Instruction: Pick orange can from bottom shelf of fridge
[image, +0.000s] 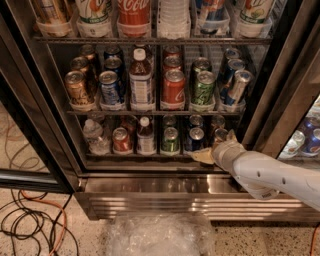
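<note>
The fridge (165, 202) stands open in the camera view. Its bottom shelf (130, 156) holds a clear bottle, a red can (121, 139), a small bottle, a green can (170, 140), a dark blue can (195, 139) and, at the far right, a can with a silver top (219, 134) that looks brownish-orange and is partly hidden. My gripper (204, 155) sits on the end of the white arm (270, 175), at the shelf's front edge, just below and left of that can. I cannot tell whether it touches the can.
The rack above holds larger-looking cans, including a copper one (78, 88) at the left. A crumpled clear plastic sheet (160, 234) lies on the floor in front. Cables (30, 222) lie at the lower left. The open door frame (27, 177) is at the left.
</note>
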